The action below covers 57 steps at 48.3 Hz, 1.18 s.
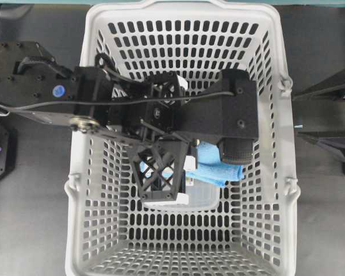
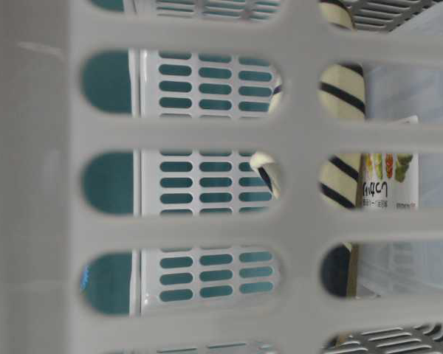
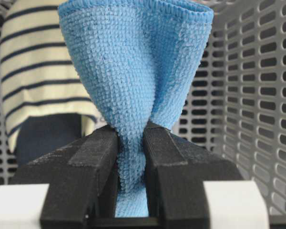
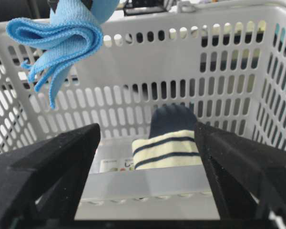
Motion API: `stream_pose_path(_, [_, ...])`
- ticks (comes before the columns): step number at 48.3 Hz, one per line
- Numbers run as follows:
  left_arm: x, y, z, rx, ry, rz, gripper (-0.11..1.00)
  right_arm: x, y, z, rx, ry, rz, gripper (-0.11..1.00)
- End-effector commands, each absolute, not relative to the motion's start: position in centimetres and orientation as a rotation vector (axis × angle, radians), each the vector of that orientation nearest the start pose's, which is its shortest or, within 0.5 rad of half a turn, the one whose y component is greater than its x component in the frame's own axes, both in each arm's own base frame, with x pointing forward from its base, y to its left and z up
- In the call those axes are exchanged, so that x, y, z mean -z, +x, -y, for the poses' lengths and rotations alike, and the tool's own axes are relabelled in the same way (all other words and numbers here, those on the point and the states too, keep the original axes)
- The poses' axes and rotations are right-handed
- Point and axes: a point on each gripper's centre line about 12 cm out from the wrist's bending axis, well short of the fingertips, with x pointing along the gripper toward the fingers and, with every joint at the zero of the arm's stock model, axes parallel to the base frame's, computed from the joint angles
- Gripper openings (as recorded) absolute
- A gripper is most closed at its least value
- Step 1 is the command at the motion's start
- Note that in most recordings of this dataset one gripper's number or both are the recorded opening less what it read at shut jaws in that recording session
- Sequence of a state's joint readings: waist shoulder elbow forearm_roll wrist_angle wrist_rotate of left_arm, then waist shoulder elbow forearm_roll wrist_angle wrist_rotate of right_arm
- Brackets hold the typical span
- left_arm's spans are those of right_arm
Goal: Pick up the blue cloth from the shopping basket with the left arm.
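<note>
The blue cloth [image 3: 133, 62] is pinched between the black fingers of my left gripper [image 3: 131, 131], which is shut on it. It hangs bunched and folded in the air [image 4: 62, 33] at about rim height inside the shopping basket [image 1: 178, 7]. From overhead the cloth [image 1: 218, 167] shows just below the left arm [image 1: 218, 109], which reaches in from the left and hides its own fingertips. My right gripper [image 4: 147, 131] stands open and empty at the basket's right side [image 1: 295, 115], facing in over the rim.
A navy and cream striped slipper [image 4: 167, 148] lies in the basket, behind the cloth [image 3: 33, 71]. A clear plastic box [image 1: 204, 195] with a printed label [image 2: 387, 184] sits beneath it. Slotted basket walls [image 3: 257, 95] close in on all sides.
</note>
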<state>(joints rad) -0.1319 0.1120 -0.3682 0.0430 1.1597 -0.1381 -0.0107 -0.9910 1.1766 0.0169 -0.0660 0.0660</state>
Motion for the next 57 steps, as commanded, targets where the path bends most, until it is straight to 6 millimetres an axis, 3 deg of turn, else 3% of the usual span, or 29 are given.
stream_pose_path(1, [-42.2, 44.4, 5.4, 0.034, -0.039, -0.855, 0.11, -27.5, 19.5, 0.3, 0.019, 0.088, -0.105, 0.77])
stream_pose_path(31, [-41.5, 44.0, 5.2, 0.033, -0.041, -0.847, 0.11, -27.5, 19.5, 0.3, 0.019, 0.088, -0.105, 0.77])
stream_pose_path(48, [-40.7, 40.5, 4.8, 0.045, -0.043, -0.759, 0.11, -27.6, 19.5, 0.2, 0.017, 0.089, -0.104, 0.77])
stream_pose_path(57, [-40.4, 39.7, 4.6, 0.050, -0.047, -0.707, 0.11, -27.6, 19.5, 0.3, 0.019, 0.092, -0.104, 0.77])
